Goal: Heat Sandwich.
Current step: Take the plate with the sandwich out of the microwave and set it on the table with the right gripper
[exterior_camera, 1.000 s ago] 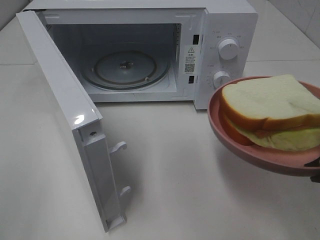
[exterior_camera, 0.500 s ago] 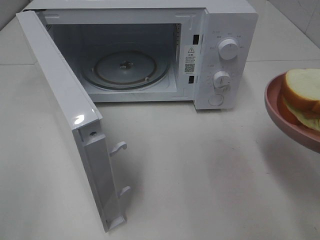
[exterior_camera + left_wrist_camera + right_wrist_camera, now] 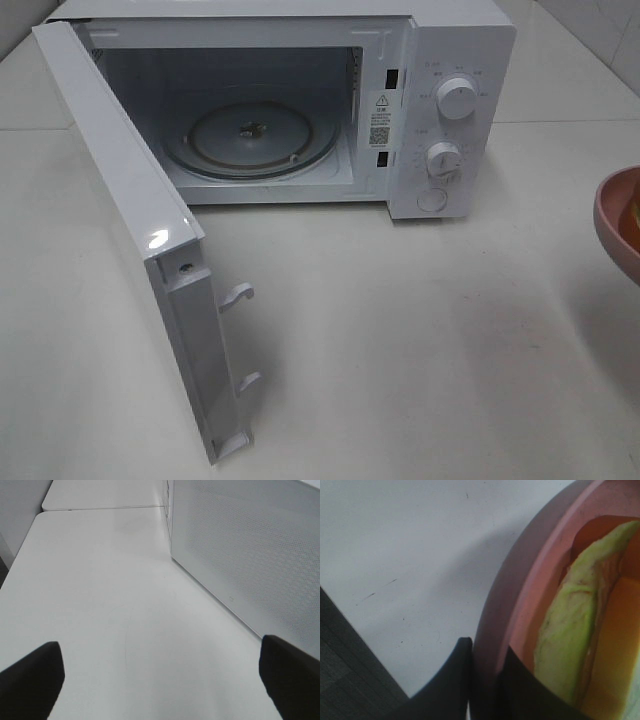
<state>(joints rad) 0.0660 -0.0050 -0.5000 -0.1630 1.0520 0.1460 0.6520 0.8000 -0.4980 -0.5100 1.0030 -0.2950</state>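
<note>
White desk (image 3: 400,330); microwave (image 3: 440,60) with door (image 3: 130,230) swung open, turntable (image 3: 250,138) bare. Pink plate (image 3: 618,222) cut off at high view's right edge. Sandwich (image 3: 580,630) on plate, visible only from right wrist. Right gripper (image 3: 482,675) pinching plate rim. Left gripper (image 3: 160,675) spread wide over bare desk beside microwave, unseen from above.

At the right edge of the high frame my pink plate (image 3: 618,218) is cut off to a sliver, its sandwich (image 3: 575,635) shows only as a close blur by my wrist, cropped at the frame's right.
</note>
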